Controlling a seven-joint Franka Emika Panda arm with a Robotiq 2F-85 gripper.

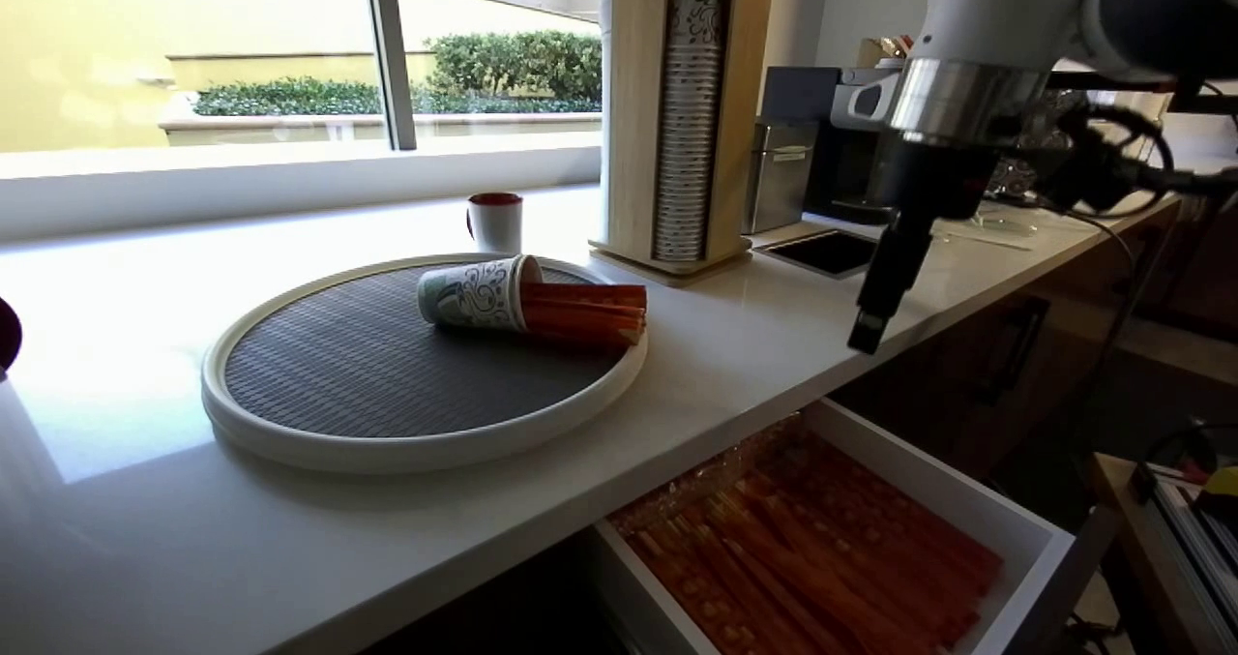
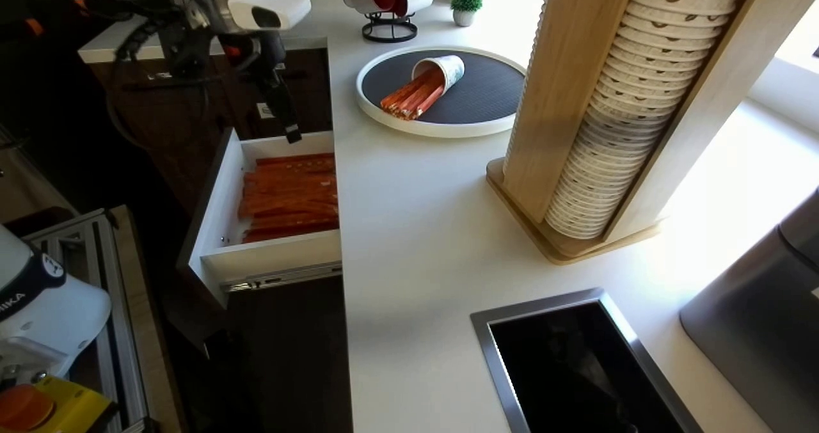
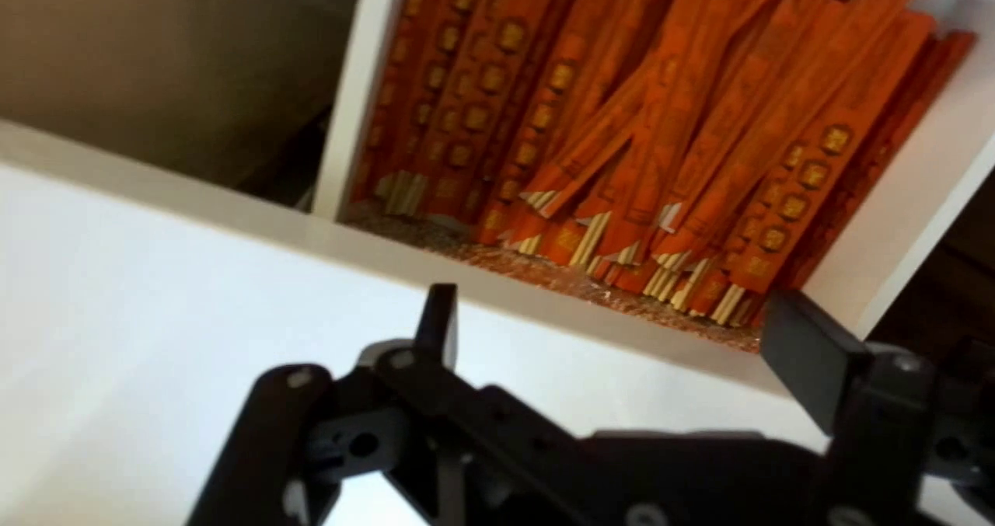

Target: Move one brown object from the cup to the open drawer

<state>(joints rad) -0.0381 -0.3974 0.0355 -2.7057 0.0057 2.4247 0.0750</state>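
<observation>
Bright counter (image 1: 716,345) runs below the far window (image 1: 390,55) in an exterior view. Both exterior views show you orange packets (image 1: 580,314) jutting from the cup (image 1: 474,294), which lies sideways on the round tray (image 1: 387,454). The gripper (image 3: 614,308) hangs near the drawer (image 1: 948,486) of similar packets (image 3: 668,122); only your wrist view shows it spread wide, holding nothing.

Both exterior views overlook the drawer (image 2: 275,256); the wrist view looks down nearer.
</observation>
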